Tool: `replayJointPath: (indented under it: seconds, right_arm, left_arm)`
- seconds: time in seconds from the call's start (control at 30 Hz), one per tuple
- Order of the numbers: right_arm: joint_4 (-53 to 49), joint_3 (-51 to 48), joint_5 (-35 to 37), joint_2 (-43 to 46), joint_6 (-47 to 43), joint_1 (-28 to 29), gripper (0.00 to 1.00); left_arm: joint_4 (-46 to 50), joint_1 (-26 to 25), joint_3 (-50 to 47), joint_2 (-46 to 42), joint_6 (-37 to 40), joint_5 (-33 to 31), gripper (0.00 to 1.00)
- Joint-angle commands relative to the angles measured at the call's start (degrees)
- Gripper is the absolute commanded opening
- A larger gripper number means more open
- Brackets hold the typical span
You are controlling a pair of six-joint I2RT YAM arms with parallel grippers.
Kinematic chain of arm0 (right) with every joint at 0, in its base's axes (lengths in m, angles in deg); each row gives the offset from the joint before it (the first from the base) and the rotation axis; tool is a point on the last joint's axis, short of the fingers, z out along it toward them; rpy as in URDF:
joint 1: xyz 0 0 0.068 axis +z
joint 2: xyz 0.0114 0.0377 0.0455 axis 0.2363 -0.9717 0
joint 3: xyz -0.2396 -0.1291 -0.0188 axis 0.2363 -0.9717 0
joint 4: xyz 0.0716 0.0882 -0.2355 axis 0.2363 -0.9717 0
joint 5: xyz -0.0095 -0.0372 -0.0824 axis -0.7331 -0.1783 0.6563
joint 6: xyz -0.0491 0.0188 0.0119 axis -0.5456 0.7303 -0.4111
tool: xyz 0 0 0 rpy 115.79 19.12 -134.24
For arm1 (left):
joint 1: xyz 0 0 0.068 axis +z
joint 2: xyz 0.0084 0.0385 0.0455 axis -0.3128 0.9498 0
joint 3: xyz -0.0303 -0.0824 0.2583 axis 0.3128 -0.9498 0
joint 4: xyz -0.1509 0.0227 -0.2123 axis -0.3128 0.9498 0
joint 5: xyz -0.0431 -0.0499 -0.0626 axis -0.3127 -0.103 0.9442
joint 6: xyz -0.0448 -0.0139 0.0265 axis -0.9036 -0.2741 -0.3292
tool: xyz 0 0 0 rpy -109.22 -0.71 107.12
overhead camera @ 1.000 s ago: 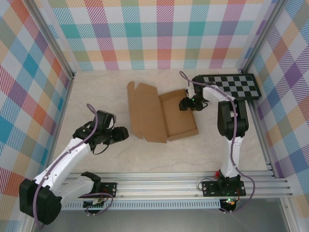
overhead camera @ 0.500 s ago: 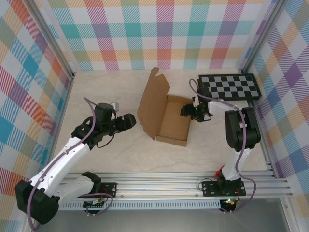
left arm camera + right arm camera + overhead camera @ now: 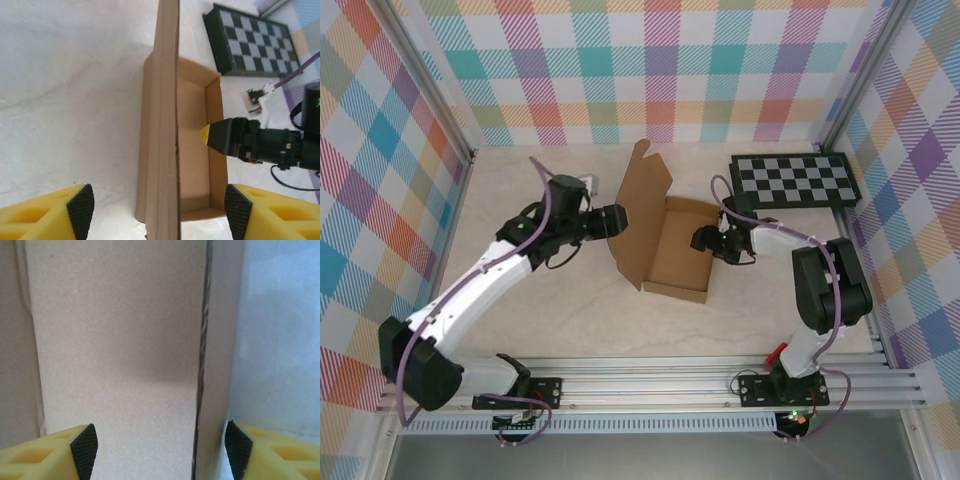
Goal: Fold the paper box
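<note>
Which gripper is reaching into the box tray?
The right gripper: its tip is over the paper box's right wall and inside it. The left gripper sits outside, on the other side of the upright flap.

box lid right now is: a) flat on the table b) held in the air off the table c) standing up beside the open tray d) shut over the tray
c: the lid stands up along the left edge of the open tray.
</note>
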Motion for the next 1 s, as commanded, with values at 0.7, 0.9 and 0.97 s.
replayJointPath:
  seconds: [0.7, 0.9, 0.97]
  right_arm:
    - [-9.0, 9.2, 5.5, 22.9, -42.2, -1.9, 0.72]
    - [-5.5, 13.5, -12.6, 19.0, -54.9, -4.5, 0.69]
    - [-4.7, 12.9, -18.1, 18.6, -57.8, -4.6, 0.68]
  left_arm:
    - [23.9, -2.3, 21.1, 11.0, 55.8, 5.6, 0.0]
    - [21.4, -2.1, 19.9, 5.7, 65.6, 9.7, 0.0]
    - [22.0, -1.9, 20.9, 6.4, 66.2, 9.5, 0.0]
